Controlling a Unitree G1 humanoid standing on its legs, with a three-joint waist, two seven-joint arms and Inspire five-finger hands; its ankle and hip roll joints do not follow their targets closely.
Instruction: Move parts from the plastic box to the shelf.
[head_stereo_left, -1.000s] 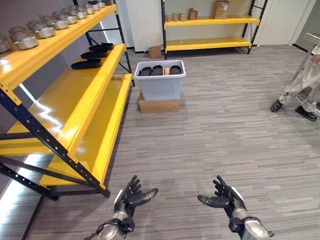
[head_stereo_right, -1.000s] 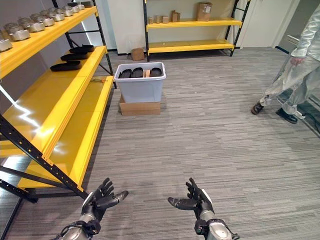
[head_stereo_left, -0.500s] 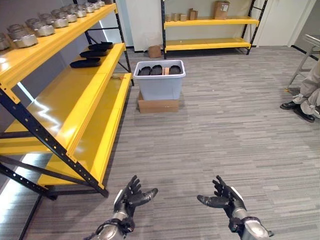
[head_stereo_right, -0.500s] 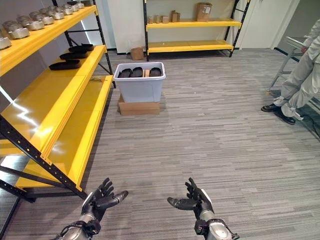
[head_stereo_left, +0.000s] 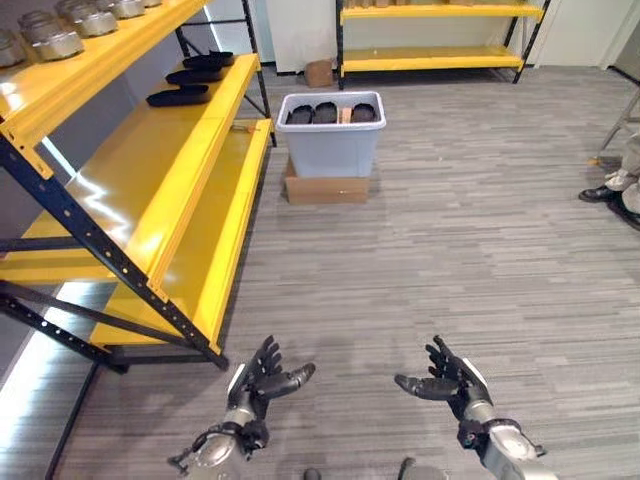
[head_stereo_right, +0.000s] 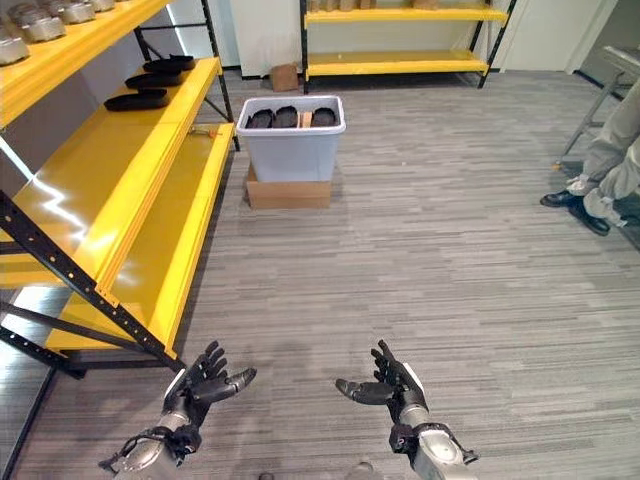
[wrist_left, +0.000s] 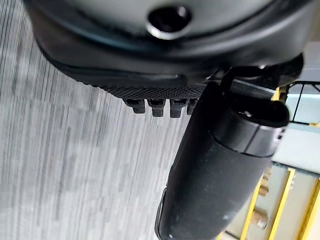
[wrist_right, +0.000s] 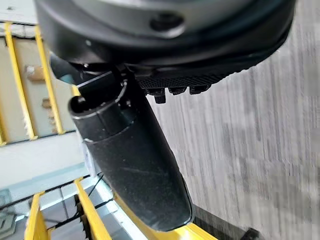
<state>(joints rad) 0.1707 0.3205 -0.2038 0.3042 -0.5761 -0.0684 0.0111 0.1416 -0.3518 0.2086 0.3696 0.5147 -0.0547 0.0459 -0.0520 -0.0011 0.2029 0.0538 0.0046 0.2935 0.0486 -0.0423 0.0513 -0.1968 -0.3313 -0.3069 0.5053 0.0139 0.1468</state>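
Plastic box (head_stereo_left: 330, 140) of parts (head_stereo_left: 325, 114) far ahead of empty, open-fingered left hand (head_stereo_left: 256, 384) and right hand (head_stereo_left: 452, 385).

**Floor and shelving ahead of my hands**

I see grey striped carpet floor (head_stereo_left: 450, 240) under my left hand (head_stereo_left: 262, 382) and right hand (head_stereo_left: 447, 382). Well ahead of them, a cardboard box (head_stereo_left: 326, 189) lies on it, bearing the plastic box (head_stereo_left: 331, 145). Ahead-left of my left hand, the yellow shelf (head_stereo_left: 150, 170) carries black parts (head_stereo_left: 178, 95) and metal canisters (head_stereo_left: 55, 43).

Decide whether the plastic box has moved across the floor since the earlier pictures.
No. The plastic box sits squarely on the cardboard box as before; the camera shifted instead.
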